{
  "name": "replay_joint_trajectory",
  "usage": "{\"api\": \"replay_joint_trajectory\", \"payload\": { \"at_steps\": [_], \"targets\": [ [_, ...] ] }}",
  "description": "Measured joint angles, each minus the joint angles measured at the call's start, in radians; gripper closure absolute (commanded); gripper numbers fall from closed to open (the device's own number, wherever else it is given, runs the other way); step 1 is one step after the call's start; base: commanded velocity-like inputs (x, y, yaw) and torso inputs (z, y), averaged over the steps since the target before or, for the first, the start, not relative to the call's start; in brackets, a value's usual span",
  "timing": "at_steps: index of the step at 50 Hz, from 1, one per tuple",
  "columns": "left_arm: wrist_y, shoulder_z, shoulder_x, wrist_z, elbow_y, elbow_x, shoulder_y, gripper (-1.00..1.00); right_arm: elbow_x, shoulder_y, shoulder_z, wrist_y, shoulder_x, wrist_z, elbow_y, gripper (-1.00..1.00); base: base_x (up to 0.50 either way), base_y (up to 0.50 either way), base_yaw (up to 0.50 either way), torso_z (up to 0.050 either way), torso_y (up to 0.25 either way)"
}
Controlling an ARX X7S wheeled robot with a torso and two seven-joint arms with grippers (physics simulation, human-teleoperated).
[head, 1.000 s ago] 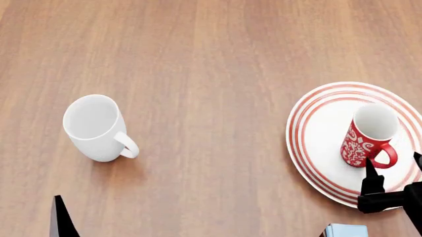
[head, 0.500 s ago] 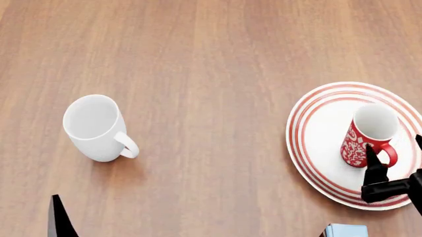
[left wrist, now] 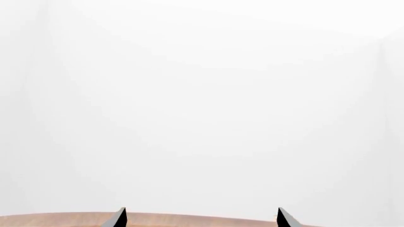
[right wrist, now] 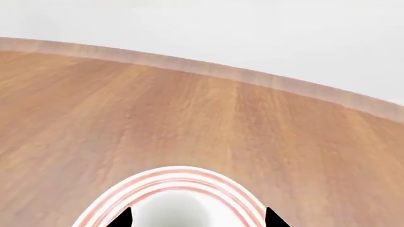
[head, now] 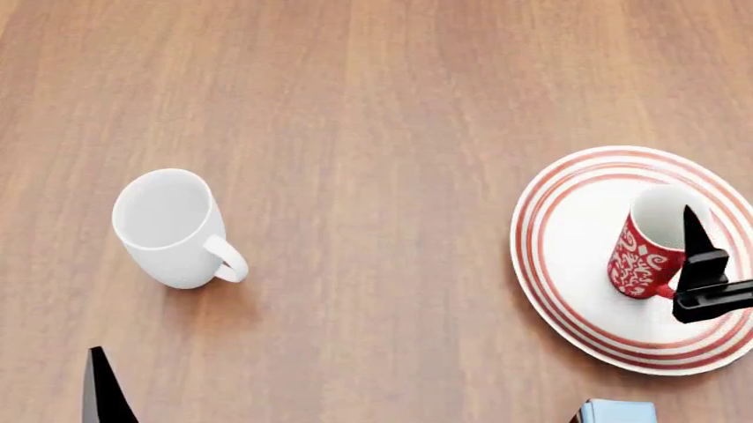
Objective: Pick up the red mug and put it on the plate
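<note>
The red mug (head: 650, 256) is standing upright on the plate (head: 562, 238). The right gripper (right wrist: 198, 218) is hanging above it, jaws spread. The left gripper (left wrist: 200, 218) jaws are spread too.

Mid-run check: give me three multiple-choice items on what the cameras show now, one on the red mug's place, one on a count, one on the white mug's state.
1. Where is the red mug?
A. on the bare table
B. on the plate
C. inside the white mug

2. How many mugs are in the head view?
A. one
B. two
C. three

3. How does the white mug stand?
A. upright, empty
B. tipped on its side
C. upside down

Answers: 1 B, its base sits inside the plate's red rings. 2 B, one red and one white. 3 A, its open mouth faces up and shows a bare white inside.
</note>
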Motion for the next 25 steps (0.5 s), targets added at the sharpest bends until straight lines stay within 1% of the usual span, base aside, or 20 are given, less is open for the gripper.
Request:
{"api": "replay_joint_trajectory", "payload": {
  "at_steps": [9,25],
  "targets": [
    [0.000,0.000,0.000,0.003,0.001,-0.004,0.000,-1.00,0.013,-0.009,0.018,0.089,0.013,0.021,-0.126,-1.00,0.00,0.00,0.00,0.000,0.000],
    [0.000,0.001,0.000,0.005,0.003,-0.008,0.000,-1.00,0.032,-0.017,0.039,0.198,0.025,0.047,-0.287,-1.00,0.00,0.00,0.00,0.000,0.000]
  ]
}}
